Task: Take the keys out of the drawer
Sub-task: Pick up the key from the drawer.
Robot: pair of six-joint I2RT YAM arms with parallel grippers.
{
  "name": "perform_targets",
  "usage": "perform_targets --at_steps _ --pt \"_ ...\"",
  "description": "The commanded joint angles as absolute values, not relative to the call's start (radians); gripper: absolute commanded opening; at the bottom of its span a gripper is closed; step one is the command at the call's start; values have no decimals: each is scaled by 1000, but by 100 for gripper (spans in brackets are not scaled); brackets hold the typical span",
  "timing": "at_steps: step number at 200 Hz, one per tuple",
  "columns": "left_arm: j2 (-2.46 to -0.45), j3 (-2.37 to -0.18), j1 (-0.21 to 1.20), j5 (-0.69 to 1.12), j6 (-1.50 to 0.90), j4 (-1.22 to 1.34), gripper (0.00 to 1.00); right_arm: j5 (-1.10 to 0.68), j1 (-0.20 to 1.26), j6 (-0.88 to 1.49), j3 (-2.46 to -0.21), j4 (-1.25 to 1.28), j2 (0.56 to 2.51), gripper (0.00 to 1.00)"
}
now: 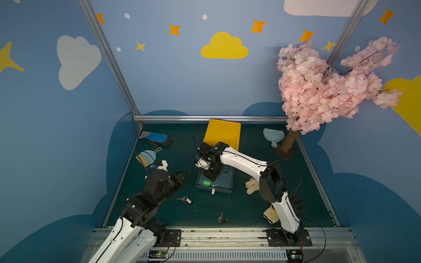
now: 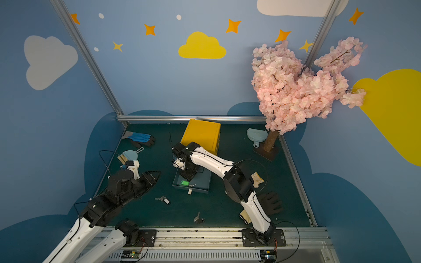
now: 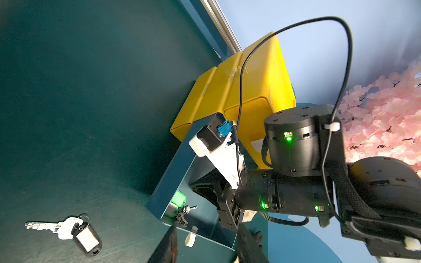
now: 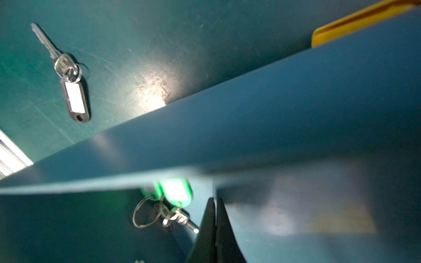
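A dark green mat (image 1: 250,211) carries a yellow cabinet (image 1: 222,134) with its blue drawer (image 1: 224,190) pulled out in front. The right arm (image 1: 241,159) reaches down into the drawer. The right gripper (image 4: 215,201) is closed, fingers pressed together, just beside the green-tag keys (image 1: 206,182) — these lie inside the drawer near its front wall. The left gripper (image 1: 185,176) hovers left of the drawer, jaws apart and empty. Two bunches lie on the mat — black-and-white-tag keys (image 1: 186,200) near the left gripper, black-tag keys (image 1: 222,219) nearer the rail (image 1: 227,235).
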State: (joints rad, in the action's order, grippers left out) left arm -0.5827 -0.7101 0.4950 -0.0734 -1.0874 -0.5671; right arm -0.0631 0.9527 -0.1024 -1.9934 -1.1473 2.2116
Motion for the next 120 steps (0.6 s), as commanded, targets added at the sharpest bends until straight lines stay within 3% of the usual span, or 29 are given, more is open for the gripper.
perform_targets --at_steps 1,17,26,39,73,120 --pt "-585 -700 488 -64 -1075 -548 44 -49 940 -100 -2017 -1201 2164 0" --pt "-583 -698 484 -62 -1073 -544 44 -108 942 -116 -2021 -1219 2144 0" --pt "-581 -696 483 -61 -1070 -542 44 -164 945 -134 -2016 -1229 2133 20" --pt "-579 -687 478 -61 -1058 -537 44 -211 956 -157 -2007 -1245 2122 31" --pt "-588 -654 448 -10 -1025 -533 44 -209 1001 -209 -1951 -1232 2111 38" --pt "-621 -612 403 81 -1015 -498 44 -202 1011 -269 -1962 -1212 2188 39"
